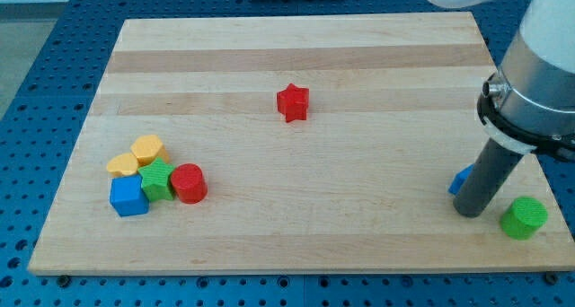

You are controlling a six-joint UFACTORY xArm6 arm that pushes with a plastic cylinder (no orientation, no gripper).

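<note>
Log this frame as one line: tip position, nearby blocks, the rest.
my tip: view's right, against partly hidden blue block | green cylinder: just right | red star: centre-top, alone | cluster lower left

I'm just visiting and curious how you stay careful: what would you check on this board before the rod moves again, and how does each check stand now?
1. My tip in view: ok, near the view's right.
2. Nearest block known: ok, a blue block partly hidden behind the rod.
3. Tip touching that blue block: cannot tell.
4. Green cylinder apart from tip: ok, small gap.
5. Red star stands alone mid-board: ok.
6. Left cluster apart from tip: ok; blue cube, green star, red cylinder and two yellow blocks.
</note>
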